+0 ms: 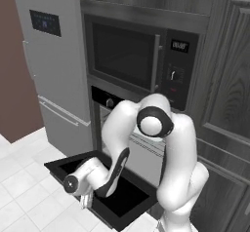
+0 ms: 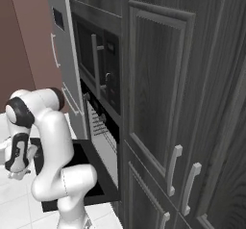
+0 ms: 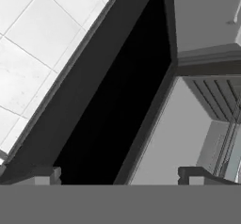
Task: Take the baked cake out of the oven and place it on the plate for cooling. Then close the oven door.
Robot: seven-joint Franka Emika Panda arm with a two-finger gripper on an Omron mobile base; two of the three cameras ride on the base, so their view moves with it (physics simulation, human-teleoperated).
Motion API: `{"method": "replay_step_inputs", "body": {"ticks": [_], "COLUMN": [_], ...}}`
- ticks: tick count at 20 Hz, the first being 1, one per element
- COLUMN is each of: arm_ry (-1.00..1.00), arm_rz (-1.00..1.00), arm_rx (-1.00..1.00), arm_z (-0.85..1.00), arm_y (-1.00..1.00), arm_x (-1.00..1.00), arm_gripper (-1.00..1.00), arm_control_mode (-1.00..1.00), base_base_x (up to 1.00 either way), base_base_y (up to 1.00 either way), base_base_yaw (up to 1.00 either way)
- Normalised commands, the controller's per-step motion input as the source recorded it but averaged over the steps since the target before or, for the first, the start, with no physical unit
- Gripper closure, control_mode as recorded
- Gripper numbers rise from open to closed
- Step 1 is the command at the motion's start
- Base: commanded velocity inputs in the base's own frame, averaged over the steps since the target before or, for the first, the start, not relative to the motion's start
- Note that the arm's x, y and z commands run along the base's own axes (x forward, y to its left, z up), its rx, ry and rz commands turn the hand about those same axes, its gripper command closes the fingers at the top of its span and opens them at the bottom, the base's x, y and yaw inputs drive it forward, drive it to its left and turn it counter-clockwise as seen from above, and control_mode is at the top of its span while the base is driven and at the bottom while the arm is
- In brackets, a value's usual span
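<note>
The oven door (image 1: 122, 197) lies fully open. The end effector (image 1: 87, 200) hangs wide and empty just above its outer edge; descending could strike the glass.

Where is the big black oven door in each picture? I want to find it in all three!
Left base view: the oven door lies open flat at the bottom middle, under the bent white arm.
Right base view: it lies open flat at lower left, partly behind the arm.
Hand view: it is the wide black band running diagonally through the middle.
Shared landmark: the white tiled floor beside the door's outer edge.
</note>
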Motion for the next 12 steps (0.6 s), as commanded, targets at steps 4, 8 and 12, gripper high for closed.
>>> {"method": "replay_step_inputs", "body": {"ticks": [4,8,12], "arm_ry": [-0.21,-0.17,-0.04], "arm_rz": [-0.14,-0.16,-0.17], "arm_rx": [-0.12,-0.09,-0.04], "arm_z": [0.16,0.09,0.01], "arm_y": [-0.29,-0.36,-0.42], "arm_x": [0.25,0.33,0.57], "arm_gripper": [-1.0,-1.0,-1.0], "arm_control_mode": [-1.0,-1.0,-1.0], "base_base_x": [0.0,0.0,0.0], "base_base_y": [0.0,0.0,0.0], "base_base_yaw": [0.0,0.0,0.0]}}
